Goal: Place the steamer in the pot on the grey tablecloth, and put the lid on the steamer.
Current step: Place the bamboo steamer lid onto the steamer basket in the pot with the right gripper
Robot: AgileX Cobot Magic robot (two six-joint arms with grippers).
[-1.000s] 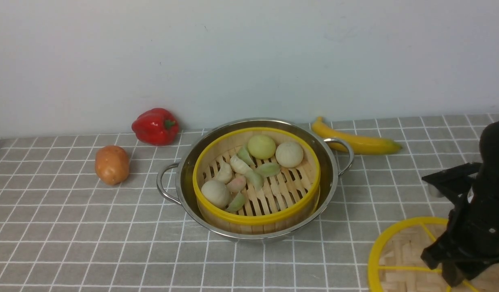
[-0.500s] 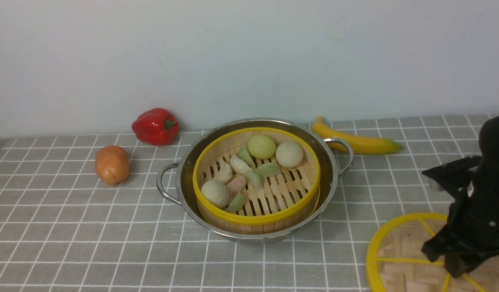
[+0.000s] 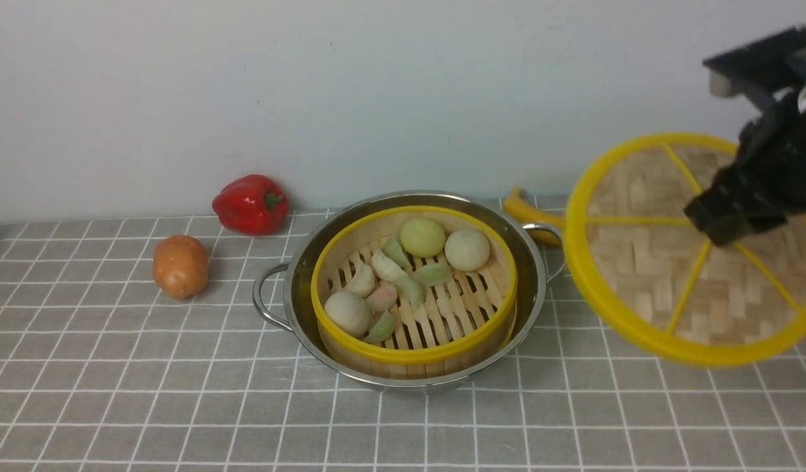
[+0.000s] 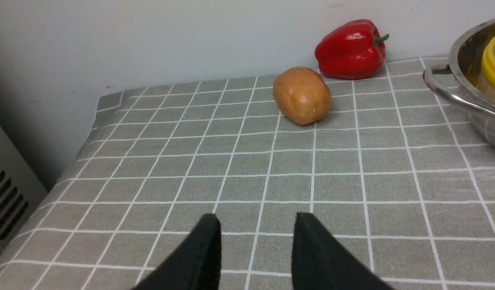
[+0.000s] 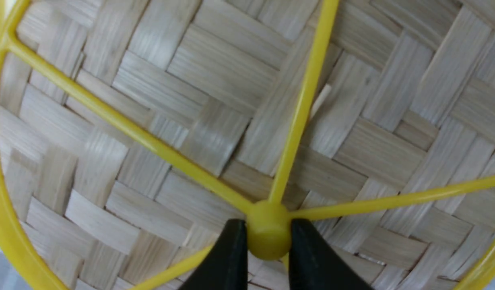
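Note:
The steamer (image 3: 414, 288), a yellow-rimmed bamboo basket holding buns and dumplings, sits inside the shiny steel pot (image 3: 537, 262) on the grey tablecloth (image 3: 147, 380). The lid (image 3: 645, 255), a woven bamboo disc with yellow rim and spokes, hangs tilted in the air to the right of the pot. My right gripper (image 3: 721, 226) is shut on the lid's central yellow hub (image 5: 268, 235), one black finger on each side. My left gripper (image 4: 255, 229) stands open over bare cloth, holding nothing; it does not show in the front view.
A red bell pepper (image 3: 251, 204) and a potato (image 3: 180, 265) lie left of the pot. A banana (image 3: 527, 211) lies behind the pot, mostly hidden by the lid. A pale wall closes the back. The cloth's left edge (image 4: 90, 133) drops off beside a vented panel.
My right gripper closed on the lid's hub and lifted the lid off the cloth at the front right, up and back to a tilted hang beside the pot. The left gripper has not moved.

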